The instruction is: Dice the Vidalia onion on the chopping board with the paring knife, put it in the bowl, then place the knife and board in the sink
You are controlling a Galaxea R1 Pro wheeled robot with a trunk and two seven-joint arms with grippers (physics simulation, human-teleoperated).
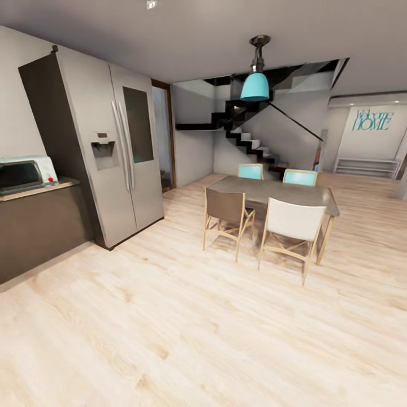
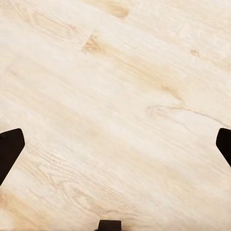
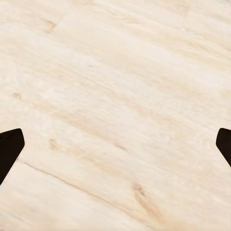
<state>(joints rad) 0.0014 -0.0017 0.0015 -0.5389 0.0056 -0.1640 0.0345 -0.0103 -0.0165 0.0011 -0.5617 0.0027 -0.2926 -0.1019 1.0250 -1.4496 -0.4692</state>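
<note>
A countertop (image 1: 37, 189) with a toaster oven (image 1: 25, 174) is seen at nine o'clock, beside a fridge (image 1: 110, 152). Both the left gripper (image 2: 115, 144) and right gripper (image 3: 115, 144) are spread wide, empty, over wooden floor (image 1: 186, 328).

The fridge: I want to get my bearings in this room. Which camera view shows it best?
The head view: the fridge stands whole at its left, beside a counter. Both wrist views look down at wood floor instead.
</note>
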